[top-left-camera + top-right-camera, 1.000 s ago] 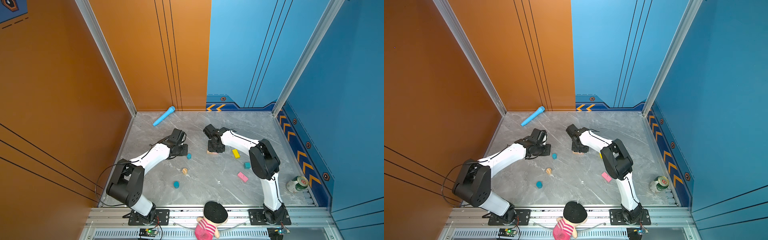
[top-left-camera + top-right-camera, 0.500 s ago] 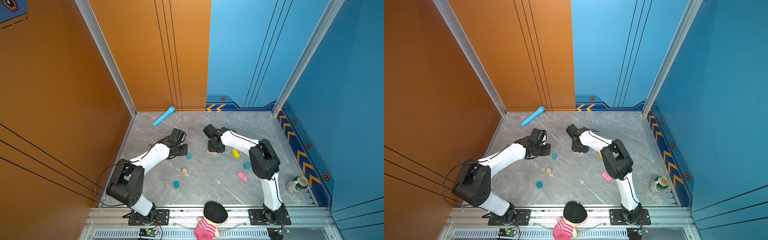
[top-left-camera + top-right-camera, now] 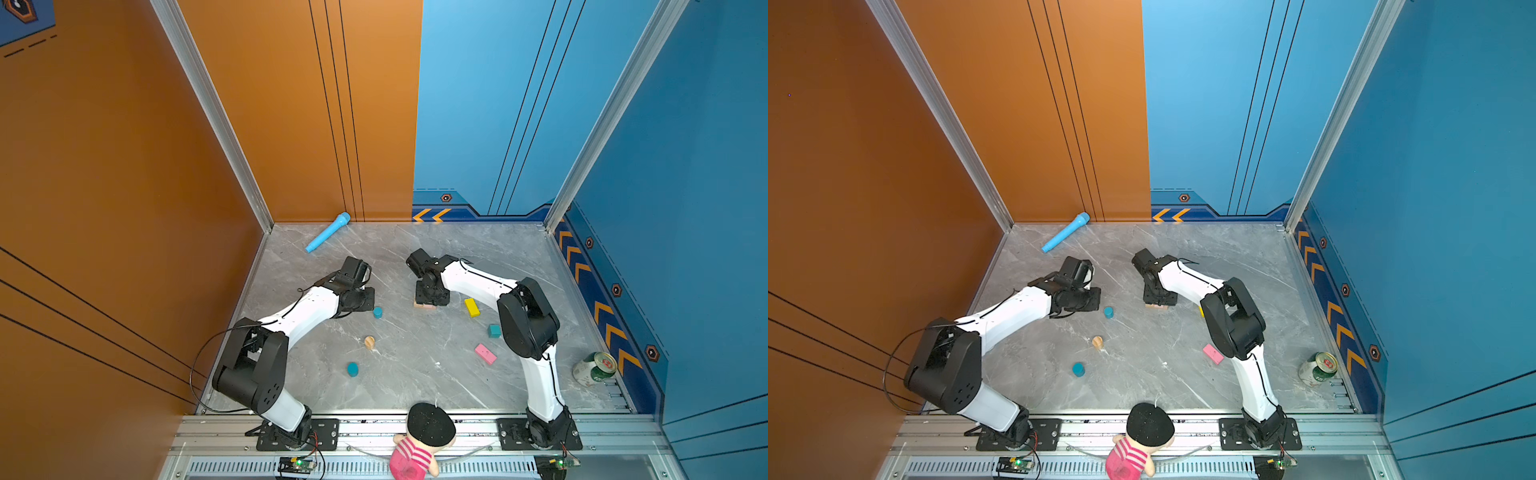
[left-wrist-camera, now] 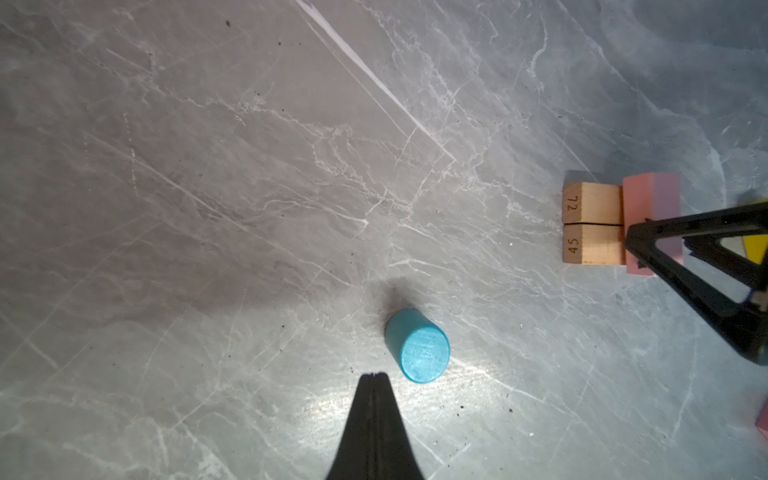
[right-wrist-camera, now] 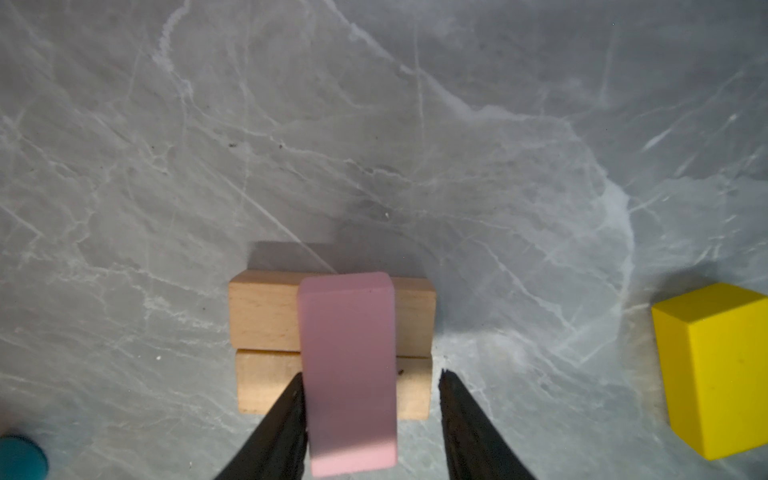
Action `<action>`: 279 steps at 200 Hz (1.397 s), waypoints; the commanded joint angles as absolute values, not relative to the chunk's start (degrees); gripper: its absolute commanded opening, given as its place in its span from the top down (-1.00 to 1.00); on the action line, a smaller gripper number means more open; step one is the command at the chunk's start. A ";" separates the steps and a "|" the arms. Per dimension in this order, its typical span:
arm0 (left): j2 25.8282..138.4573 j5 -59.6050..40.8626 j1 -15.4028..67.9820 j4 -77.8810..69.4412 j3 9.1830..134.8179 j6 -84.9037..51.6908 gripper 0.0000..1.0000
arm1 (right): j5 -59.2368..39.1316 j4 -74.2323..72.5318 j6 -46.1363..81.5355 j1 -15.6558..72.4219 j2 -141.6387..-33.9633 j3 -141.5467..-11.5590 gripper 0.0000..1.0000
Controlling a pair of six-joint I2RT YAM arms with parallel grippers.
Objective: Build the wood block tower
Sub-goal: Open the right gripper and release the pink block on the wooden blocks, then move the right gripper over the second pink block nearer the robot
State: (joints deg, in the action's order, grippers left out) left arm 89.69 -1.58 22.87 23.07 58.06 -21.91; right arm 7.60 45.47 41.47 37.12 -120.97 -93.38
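Plainly, the step in hand looks like the release of a block onto the tower, and the loose pieces show what waits. Nearest the front edge of the table (image 3: 415, 390) lie the front blue cylinder (image 3: 353, 368) and the spare pink bar (image 3: 485, 353), with the tan cylinder (image 3: 369, 342) and the teal cube (image 3: 494, 331) a little farther in. About the middle of the table the left gripper (image 4: 374, 376) is closed tight on nothing. Its tip is just beside the blue cylinder (image 4: 419, 351) and well apart from the stack, a good place for it to wait without jostling anything. Level with it stands the tower (image 3: 424, 306): two tan bars (image 5: 266, 311) lying side by side and touching, with the pink bar (image 5: 347, 365) laid crosswise on top. The right gripper (image 5: 370, 374) straddles that pink bar, jaws partly spread and gripping nothing; one finger touches the bar's side and the other stands clear. To do this well, widen until both fingers are off, then lift straight up, because a sideways drag from the touching finger could skew the bar or part the tan bars. The bar seems to overhang toward the gripper, though the close angle may exaggerate that. The yellow bar (image 5: 715, 370), near the tower on the side toward the right edge, looks a likely next piece. Farthest off, the toy microphone (image 3: 328, 232) lies by the far edge.
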 commanded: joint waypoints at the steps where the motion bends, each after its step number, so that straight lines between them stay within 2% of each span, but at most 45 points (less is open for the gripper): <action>1: 88.71 -2.33 22.32 23.12 57.32 -20.92 1.00 | 8.24 46.42 42.25 37.19 -121.99 -94.75 -0.09; 36: 88.50 -2.24 22.24 23.09 57.14 -20.92 1.00 | 8.06 46.45 42.28 37.25 -122.27 -94.66 -0.12; 103: 88.00 -2.33 22.02 23.07 56.79 -20.93 1.00 | 8.01 46.49 42.25 37.32 -121.54 -94.52 -0.32; 154: 86.69 -2.29 22.12 23.29 56.43 -21.18 1.00 | 8.14 46.43 41.75 37.79 -119.25 -94.07 -0.69; 183: 85.45 -2.24 22.67 23.47 56.40 -21.36 1.00 | 8.72 46.44 41.16 38.50 -113.74 -92.67 -0.87; 223: 83.85 -1.92 24.49 23.64 56.67 -21.56 1.00 | 8.50 45.76 39.44 39.11 -104.22 -85.87 -0.91; 237: 83.62 -1.43 25.19 24.05 57.06 -21.53 1.00 | 8.45 45.86 38.72 39.03 -99.82 -81.64 -0.86; 252: 83.50 -0.89 25.87 24.43 57.47 -21.53 1.00 | 8.90 46.13 38.49 38.77 -94.56 -76.12 -0.71; 265: 83.33 -0.47 26.48 24.69 57.62 -21.52 1.00 | 9.52 46.56 38.57 38.33 -90.22 -71.20 -0.38; 279: 83.24 -0.07 27.09 24.83 57.98 -21.53 1.00 | 10.00 46.78 38.80 37.65 -85.79 -65.92 0.07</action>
State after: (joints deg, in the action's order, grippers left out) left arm 84.73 -1.54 26.04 23.42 57.17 -21.93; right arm 7.94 44.49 39.09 38.72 -91.39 -73.17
